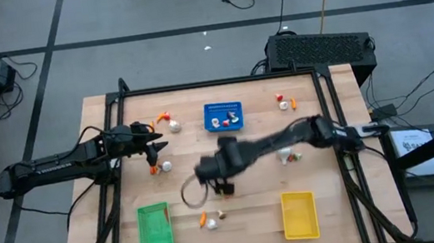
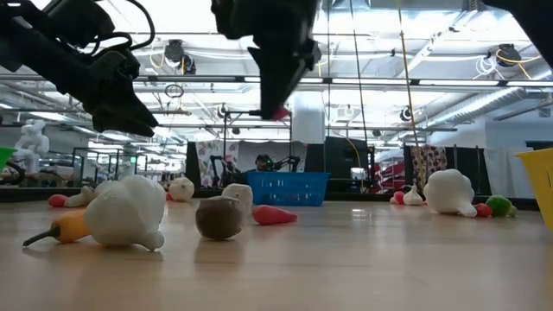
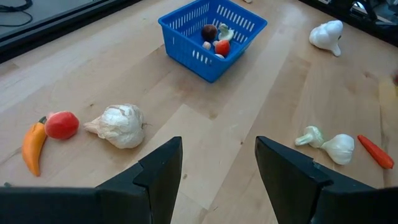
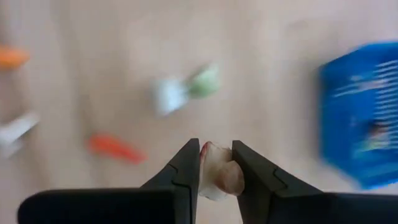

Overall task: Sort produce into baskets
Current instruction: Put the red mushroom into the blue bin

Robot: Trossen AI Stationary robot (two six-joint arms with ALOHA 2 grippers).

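My right gripper (image 4: pixel 217 163) hangs over the middle of the table (image 1: pixel 222 184), shut on a small white-and-red round piece (image 4: pixel 217 177) of produce. The blue basket (image 1: pixel 223 116) stands at the far middle with a few pieces in it. The green basket (image 1: pixel 154 227) stands near left and the yellow basket (image 1: pixel 299 214) near right. My left gripper (image 3: pixel 217 165) waits open above the table's left side (image 1: pixel 151 144), with nothing between its fingers. Loose produce lies about: a garlic bulb (image 3: pixel 121 124), a red round piece (image 3: pixel 61 124) and an orange pepper (image 3: pixel 32 146). My right gripper pinches the white-and-red piece (image 4: pixel 219 167) between its two fingers. The fingers come from above, pointing steeply down. The piece is lifted well clear of the table, its red end (image 2: pixel 278 112) showing at the fingertips in the low view.
More produce lies on the wood: a garlic and an orange piece (image 1: pixel 164 167) by the left gripper, pieces (image 1: pixel 211 218) between the green and yellow baskets, a white-and-green pair (image 1: pixel 290 155) at the right, and a red-and-white piece (image 1: pixel 282 101) at the far right. A black frame (image 1: pixel 220 81) edges the table.
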